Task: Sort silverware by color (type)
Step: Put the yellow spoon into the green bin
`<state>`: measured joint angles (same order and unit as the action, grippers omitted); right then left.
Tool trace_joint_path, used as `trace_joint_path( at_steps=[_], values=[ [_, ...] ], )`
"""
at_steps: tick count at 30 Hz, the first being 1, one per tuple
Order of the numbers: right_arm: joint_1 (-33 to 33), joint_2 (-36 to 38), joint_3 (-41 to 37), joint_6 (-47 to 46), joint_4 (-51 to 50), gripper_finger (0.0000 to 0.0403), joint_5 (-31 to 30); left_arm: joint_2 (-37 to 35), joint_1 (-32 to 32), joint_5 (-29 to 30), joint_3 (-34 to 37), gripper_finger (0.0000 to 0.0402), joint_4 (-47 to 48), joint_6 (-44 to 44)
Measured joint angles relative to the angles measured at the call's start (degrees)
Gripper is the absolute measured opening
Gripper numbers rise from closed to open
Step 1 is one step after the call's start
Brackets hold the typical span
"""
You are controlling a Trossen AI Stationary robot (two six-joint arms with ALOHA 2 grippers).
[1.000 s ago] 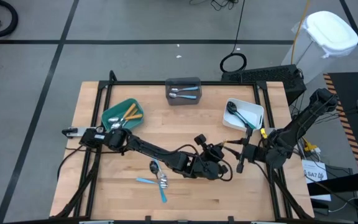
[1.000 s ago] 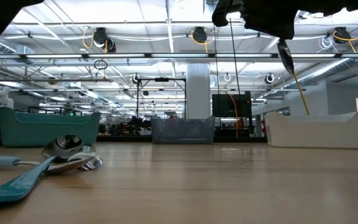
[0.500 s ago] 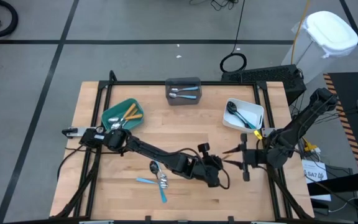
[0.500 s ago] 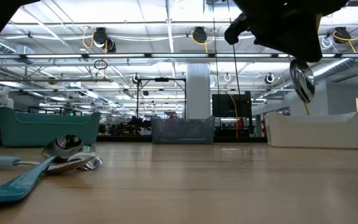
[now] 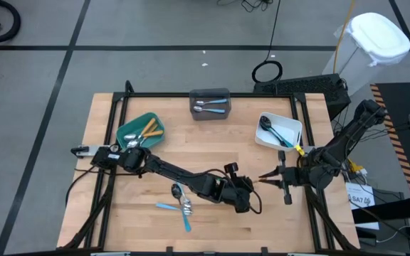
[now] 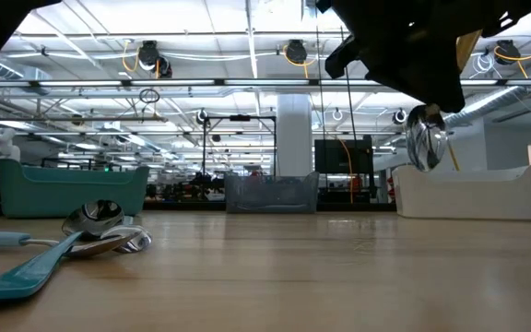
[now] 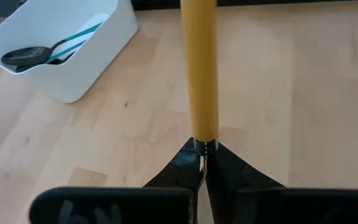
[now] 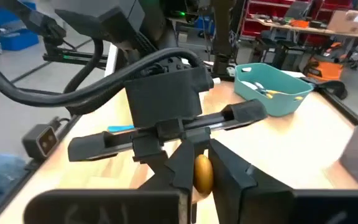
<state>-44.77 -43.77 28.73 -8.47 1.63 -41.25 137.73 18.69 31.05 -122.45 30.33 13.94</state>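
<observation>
An orange-handled spoon hangs over the table's right half, between my two grippers. My left gripper is shut at its neck. The silver bowl shows below the grippers in the low view. My right gripper faces the left one and is shut on the handle's free end. In the high view the two meet right of the table's middle, my left gripper and my right gripper. Loose silverware with blue handles and silver heads lies near the front edge. My left gripper pinches the spoon's metal neck, just where the orange handle begins, between its two fingers. The handle runs on away from the fingers, toward the right arm. The spoon is clear of the table. My right gripper pinches the handle's rounded free end between its two fingers, coming about level from the table's right side, in line with the handle. The spoon is lifted clear.
A teal bin with orange-handled pieces stands at the back left. A grey bin with blue-handled pieces is at the back middle. A white bin holds a black spoon at the back right. Bare wood lies between them.
My left gripper has turned and tipped with the spoon, so the bowl now hangs lower. My right gripper has turned to face the left one, opened its fingers, then shut them on the handle's free end.
</observation>
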Motion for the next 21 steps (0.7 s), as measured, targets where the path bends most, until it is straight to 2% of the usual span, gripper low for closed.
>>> trace_joint_path(
  at_steps=[8, 11, 16, 21],
  values=[
    [0.0, 1.0, 0.0, -1.1, -0.5, 0.0024, -1.6, 0.0, 0.0, 3.2, 0.0, 0.0027, -0.5, 3.4],
    [0.0, 1.0, 0.0, -1.7, -1.0, 0.0024, -6.2, 0.0, 0.3, 8.0, 0.0, 0.0061, -0.8, 4.8],
    [0.0, 0.9, 0.0, -2.7, -1.4, 0.0024, -15.2, 0.0, 2.1, 20.6, 0.0, 0.0142, -1.0, 6.7],
    [0.1, 0.5, 0.0, -2.6, -1.1, 0.0024, -20.7, 0.0, 2.9, 27.2, 0.0, 0.0193, -2.5, 6.0]
  ],
)
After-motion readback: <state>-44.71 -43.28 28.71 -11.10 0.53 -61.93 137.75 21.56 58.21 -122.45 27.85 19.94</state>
